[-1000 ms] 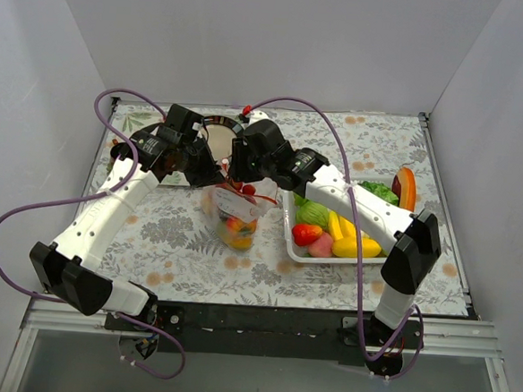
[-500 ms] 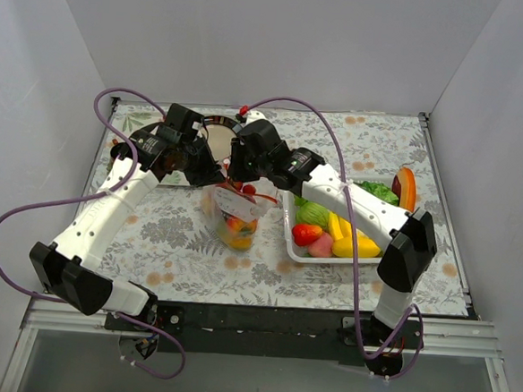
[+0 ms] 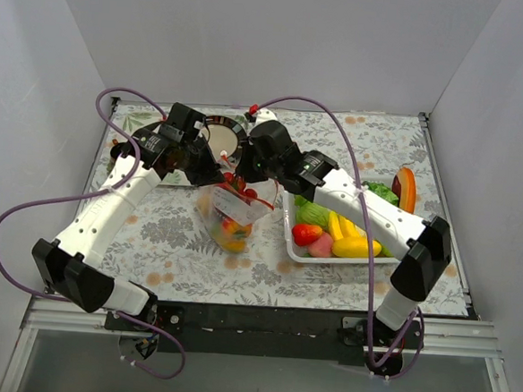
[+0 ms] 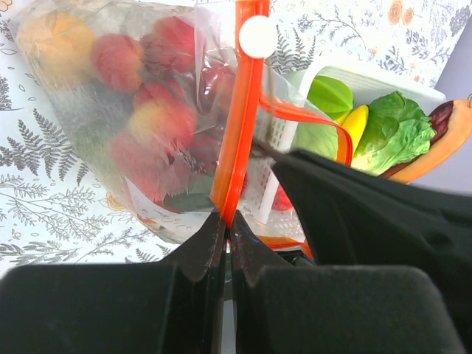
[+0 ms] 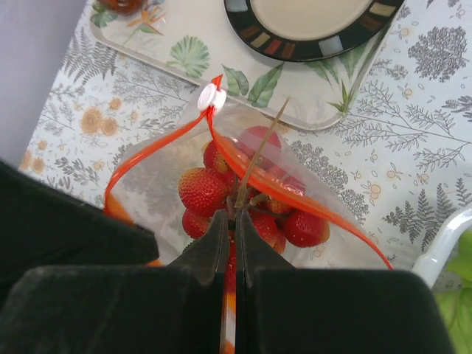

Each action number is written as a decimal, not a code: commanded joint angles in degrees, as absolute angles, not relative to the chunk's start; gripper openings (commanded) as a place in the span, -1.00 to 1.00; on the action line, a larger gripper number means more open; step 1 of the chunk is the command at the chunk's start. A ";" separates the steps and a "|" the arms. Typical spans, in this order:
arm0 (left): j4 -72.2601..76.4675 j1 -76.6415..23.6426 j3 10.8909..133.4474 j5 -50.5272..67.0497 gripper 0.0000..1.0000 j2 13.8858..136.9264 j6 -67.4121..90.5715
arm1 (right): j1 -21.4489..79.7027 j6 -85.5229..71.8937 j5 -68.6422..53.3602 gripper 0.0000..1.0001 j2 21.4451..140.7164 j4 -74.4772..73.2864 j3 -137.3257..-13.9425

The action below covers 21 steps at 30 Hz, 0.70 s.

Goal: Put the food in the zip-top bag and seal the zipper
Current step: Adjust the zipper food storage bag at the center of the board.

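Note:
The zip-top bag (image 3: pixel 231 219) hangs between both grippers, holding red, yellow and orange food (image 4: pixel 147 118). My left gripper (image 4: pixel 227 219) is shut on the orange-red zipper (image 4: pixel 237 125), below its white slider (image 4: pixel 258 33). My right gripper (image 5: pixel 230 218) is shut over the bag's open mouth. An orange-red strip shows in the slit between its fingers, and the brown stem of a red berry cluster (image 5: pixel 200 190) lies at their tips. The zipper (image 5: pixel 295 198) gapes open in a loop. From above, the left gripper (image 3: pixel 222 173) and right gripper (image 3: pixel 244 178) meet at the bag's top.
A white basket (image 3: pixel 287 243) right of the bag holds more food: a red piece, yellow pieces (image 3: pixel 357 247) and lettuce (image 4: pixel 391 136). A purple and orange piece (image 3: pixel 406 186) lies behind it. A dark-rimmed plate (image 5: pixel 310 15) sits on a tray (image 5: pixel 184 44) beyond the bag.
My right gripper has closed at the bag's mouth and its arm has shifted slightly back and right. The bag's lower end has swung left. The left gripper kept its grip.

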<state>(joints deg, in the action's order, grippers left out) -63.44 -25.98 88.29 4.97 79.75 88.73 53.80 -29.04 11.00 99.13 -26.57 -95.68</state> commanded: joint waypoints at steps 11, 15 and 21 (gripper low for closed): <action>-63.02 -25.66 90.97 4.66 -1.00 80.25 90.53 | 55.02 -26.37 6.87 -0.97 87.36 -18.29 -87.28; -62.67 -25.66 91.76 4.75 -1.00 80.51 90.44 | 55.37 -24.70 3.96 -0.97 88.94 -18.28 -87.80; -62.84 -25.66 91.67 5.10 -1.00 81.21 90.26 | 55.81 -23.73 9.75 -0.97 85.35 -18.01 -86.39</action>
